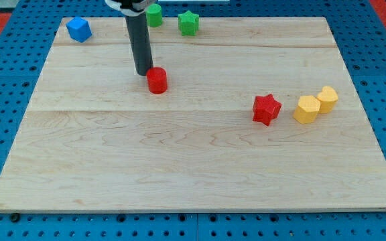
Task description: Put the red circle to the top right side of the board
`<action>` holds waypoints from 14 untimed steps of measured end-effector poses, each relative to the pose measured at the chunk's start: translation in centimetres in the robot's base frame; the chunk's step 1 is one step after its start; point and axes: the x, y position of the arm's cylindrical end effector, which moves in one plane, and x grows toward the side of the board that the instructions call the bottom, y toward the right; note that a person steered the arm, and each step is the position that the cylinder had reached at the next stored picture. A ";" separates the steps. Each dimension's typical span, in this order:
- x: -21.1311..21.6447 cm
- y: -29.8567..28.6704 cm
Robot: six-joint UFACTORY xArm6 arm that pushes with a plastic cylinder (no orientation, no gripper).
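Observation:
The red circle (157, 80) is a short red cylinder on the wooden board (193, 161), left of centre in the upper half. My tip (143, 73) is the lower end of the dark rod and stands just left of the red circle, touching or almost touching it. The rod rises toward the view's top.
A red star (267, 109) lies right of centre. Two yellow blocks (307, 109) (327, 98) sit side by side to its right. A green block (154, 15) and a green star (188, 23) are at the top edge. A blue block (79, 29) is at the top left corner.

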 end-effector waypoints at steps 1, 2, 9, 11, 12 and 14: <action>1.6 0.4; 6.6 -0.9; 1.7 17.3; 3.5 21.5; -0.2 22.2; -4.5 21.7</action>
